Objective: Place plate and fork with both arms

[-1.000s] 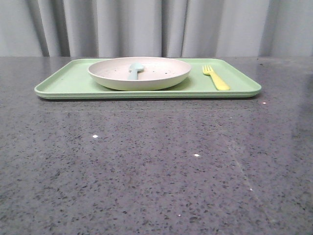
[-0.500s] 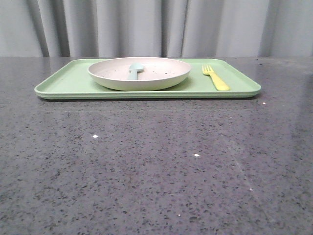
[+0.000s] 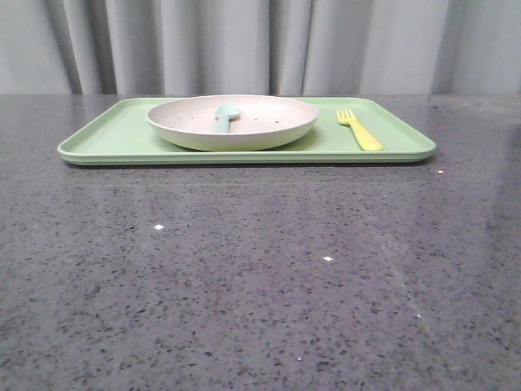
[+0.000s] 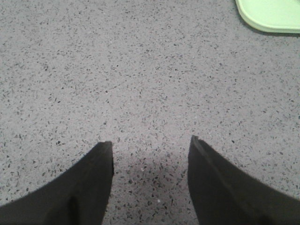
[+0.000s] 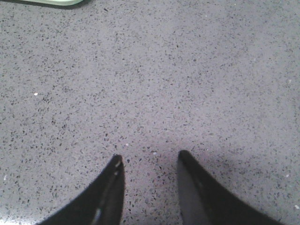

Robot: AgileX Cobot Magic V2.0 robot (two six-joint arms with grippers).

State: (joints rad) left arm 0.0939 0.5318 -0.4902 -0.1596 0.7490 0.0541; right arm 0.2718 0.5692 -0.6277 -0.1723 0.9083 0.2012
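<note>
On the far half of the speckled grey table sits a flat light-green tray, long side facing the camera, raised rim all round. Plate rests on the tray, roughly centre, slightly toward the robot's left. It's round, shallow, off-white/cream, faint dark speckles on the inside, low curved wall, glossy. Pale blue spoon lies inside the plate, bowl toward the far side, handle coming toward the camera.

Fork lies flat on the tray to the right of the plate, near it but not touching. Bright yellow plastic, short tines pointing away from the camera, flat handle angled slightly outward toward the tray's right end. Handle end sits close to the tray's front rim.

Neither arm shows in the front view. Left gripper: black fingers apart, wide gap, bare tabletop between them, holding nothing. Corner of the tray shows at the edge of that view, well apart from the fingertips. Right gripper: fingers apart too, gap a bit narrower than the left, nothing between them, only tabletop below. Sliver of tray visible at the edge, well apart.

Grey pleated curtain behind the table.
</note>
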